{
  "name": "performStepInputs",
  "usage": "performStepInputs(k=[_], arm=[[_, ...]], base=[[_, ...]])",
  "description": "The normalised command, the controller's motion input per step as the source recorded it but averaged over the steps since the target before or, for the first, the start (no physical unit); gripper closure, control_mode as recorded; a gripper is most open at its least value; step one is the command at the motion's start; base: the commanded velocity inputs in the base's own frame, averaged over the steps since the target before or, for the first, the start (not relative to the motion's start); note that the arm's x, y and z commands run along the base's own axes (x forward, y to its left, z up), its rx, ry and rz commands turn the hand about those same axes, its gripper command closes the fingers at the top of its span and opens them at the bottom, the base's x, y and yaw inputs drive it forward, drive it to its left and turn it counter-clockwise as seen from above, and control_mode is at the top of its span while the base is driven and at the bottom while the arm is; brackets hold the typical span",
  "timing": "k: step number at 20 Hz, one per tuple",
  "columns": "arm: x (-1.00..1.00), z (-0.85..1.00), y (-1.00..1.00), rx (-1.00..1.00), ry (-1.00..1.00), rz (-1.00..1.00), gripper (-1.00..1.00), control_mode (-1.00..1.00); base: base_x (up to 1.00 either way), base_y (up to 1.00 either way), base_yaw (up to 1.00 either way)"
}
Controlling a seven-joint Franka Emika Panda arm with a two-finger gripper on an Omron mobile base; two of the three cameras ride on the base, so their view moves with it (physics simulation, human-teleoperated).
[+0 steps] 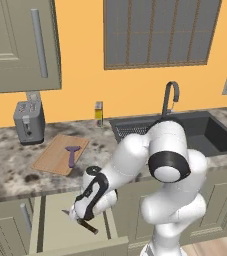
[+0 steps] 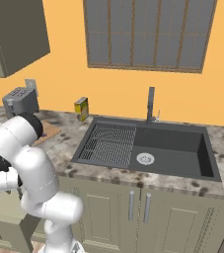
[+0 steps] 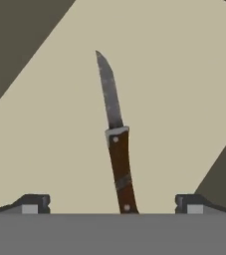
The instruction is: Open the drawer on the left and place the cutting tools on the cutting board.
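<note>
The speckled stone table [image 1: 10,150] runs along the orange wall, with a dark sink [image 2: 182,153] set into it at the right and a ridged draining rack [image 2: 108,143] inside the sink's left half. Below the table, the drawer [image 1: 60,227] stands pulled out, its pale beige floor exposed. The white arm bends down over it, and the gripper [image 3: 112,204] hangs just above the drawer floor with its jaws spread wide, holding nothing. The cutting board [image 1: 55,155] lies flat on the table just right of the grey toaster [image 1: 29,121]. A small yellow box [image 1: 99,114] stands against the wall between board and sink. The knife [image 3: 115,144] lies on the drawer floor between the two fingertips [image 3: 32,203], blade pointing away from the hand. The purple peeler [image 1: 72,154] rests on the cutting board.
</note>
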Motion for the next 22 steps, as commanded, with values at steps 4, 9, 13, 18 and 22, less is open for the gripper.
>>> performStepInputs(k=[4, 9, 13, 18, 22], arm=[[0.00, -0.26, 0.05, 0.00, -0.05, 0.04, -1.00, -1.00], [0.05, -0.10, 0.24, 0.00, -0.08, 0.00, -1.00, -1.00], [0.11, -0.04, 0.35, 0.00, -0.06, 0.00, -1.00, -1.00], [-0.15, -0.43, 0.41, -0.08, -0.01, 0.01, -1.00, -1.00], [-0.96, -0.83, 0.35, -0.22, 0.00, 0.03, -1.00, -1.00]], base=[[0.00, 0.00, 0.00], [0.00, 0.00, 0.00], [0.00, 0.00, 0.00], [0.00, 0.00, 0.00], [0.00, 0.00, 0.00]])
